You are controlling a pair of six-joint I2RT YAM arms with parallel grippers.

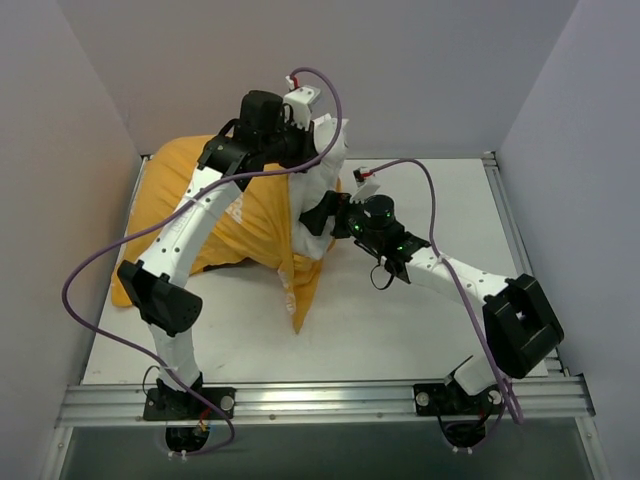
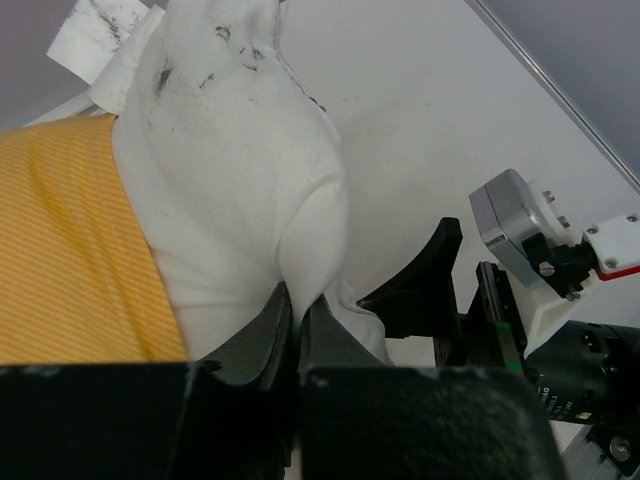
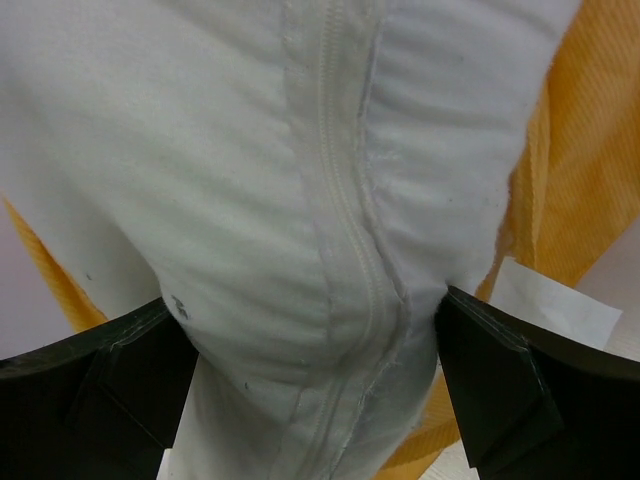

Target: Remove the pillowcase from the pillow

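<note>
The orange-yellow pillowcase [image 1: 250, 215] lies bunched at the left of the table, one corner trailing toward the front. The white pillow [image 1: 322, 180] sticks out of its right end. My left gripper [image 1: 305, 150] holds that exposed end from above. In the left wrist view it [image 2: 298, 300] is shut on a fold of the pillow [image 2: 230, 170], with the pillowcase [image 2: 60, 250] to the left. My right gripper [image 1: 322, 215] reaches in from the right. It [image 3: 315, 370] stands open, its fingers touching either side of the pillow's seamed end [image 3: 300, 180]. The pillowcase [image 3: 590, 150] shows behind.
A white label [image 3: 550, 305] hangs off the pillow near the right finger. Grey walls close in the table on the left, back and right. A metal rail [image 1: 320, 400] runs along the front edge. Purple cables loop over both arms.
</note>
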